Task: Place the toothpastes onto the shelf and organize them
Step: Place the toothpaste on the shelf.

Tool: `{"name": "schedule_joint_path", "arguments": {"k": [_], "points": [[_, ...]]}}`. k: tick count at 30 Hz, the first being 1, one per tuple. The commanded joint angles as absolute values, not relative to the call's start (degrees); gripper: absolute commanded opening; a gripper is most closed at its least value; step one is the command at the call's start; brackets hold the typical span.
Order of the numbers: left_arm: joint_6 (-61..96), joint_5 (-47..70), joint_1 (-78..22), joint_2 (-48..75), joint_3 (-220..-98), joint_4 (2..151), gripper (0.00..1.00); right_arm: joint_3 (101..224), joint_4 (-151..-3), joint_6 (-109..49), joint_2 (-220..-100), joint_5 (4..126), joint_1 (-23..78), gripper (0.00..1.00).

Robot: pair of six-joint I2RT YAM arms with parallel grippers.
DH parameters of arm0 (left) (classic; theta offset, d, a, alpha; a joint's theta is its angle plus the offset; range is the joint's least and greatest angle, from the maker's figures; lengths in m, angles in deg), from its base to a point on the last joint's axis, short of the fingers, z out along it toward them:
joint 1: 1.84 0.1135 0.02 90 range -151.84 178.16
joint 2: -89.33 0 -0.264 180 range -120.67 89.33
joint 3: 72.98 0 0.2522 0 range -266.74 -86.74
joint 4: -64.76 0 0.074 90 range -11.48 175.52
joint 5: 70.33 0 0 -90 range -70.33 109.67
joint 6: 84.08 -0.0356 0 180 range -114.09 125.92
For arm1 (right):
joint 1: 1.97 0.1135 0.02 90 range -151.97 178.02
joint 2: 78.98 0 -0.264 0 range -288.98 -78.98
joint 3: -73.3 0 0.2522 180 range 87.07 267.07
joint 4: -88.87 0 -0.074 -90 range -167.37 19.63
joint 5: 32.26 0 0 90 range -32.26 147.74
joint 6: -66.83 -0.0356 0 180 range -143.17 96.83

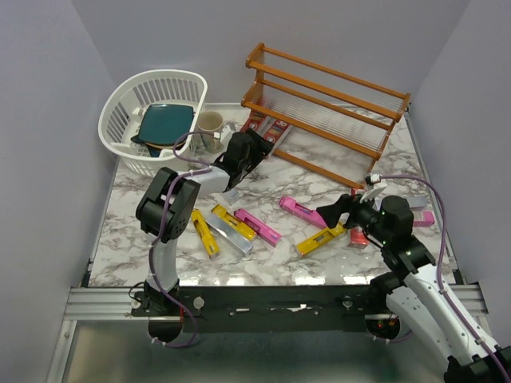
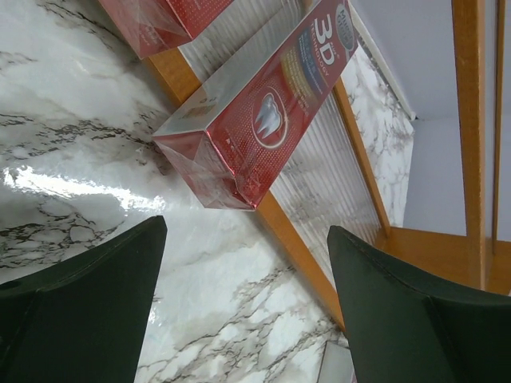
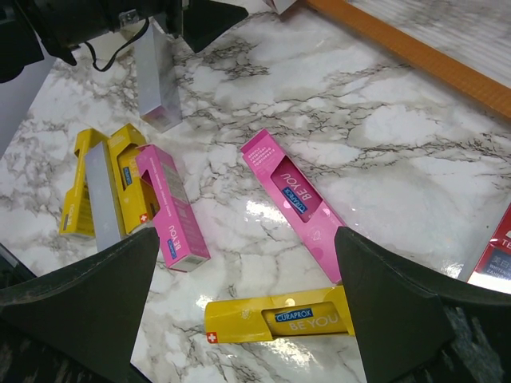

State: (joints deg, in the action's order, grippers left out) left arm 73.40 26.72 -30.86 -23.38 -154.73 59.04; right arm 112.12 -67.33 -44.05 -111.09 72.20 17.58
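My left end effector (image 2: pixel 245 231), open and empty, could knock the overhanging red toothpaste (image 2: pixel 263 120) just ahead off the shelf (image 2: pixel 297 239) rail.

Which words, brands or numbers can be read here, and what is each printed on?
"3D": red carton, left wrist view.
"CURAPROX BE YOU": yellow carton, right wrist view.
"BE YOU": pink carton, upside down in the right wrist view.
All other print is too small or blurred to read.
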Motion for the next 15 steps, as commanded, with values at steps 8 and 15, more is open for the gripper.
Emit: {"name": "schedule_joint_path", "arguments": {"k": [8, 15], "points": [[81.41, 29.51, -29.61, -30.11, -154.69, 49.53, 0.88, 110.18, -68.14, -43.82, -108.42, 74.96, 17.98, 1.00], [83.61, 29.78, -28.82, -32.31, -152.93, 42.76, 0.84, 109.65, -69.46, -44.00, -108.77, 76.90, 17.98, 1.00]]}}
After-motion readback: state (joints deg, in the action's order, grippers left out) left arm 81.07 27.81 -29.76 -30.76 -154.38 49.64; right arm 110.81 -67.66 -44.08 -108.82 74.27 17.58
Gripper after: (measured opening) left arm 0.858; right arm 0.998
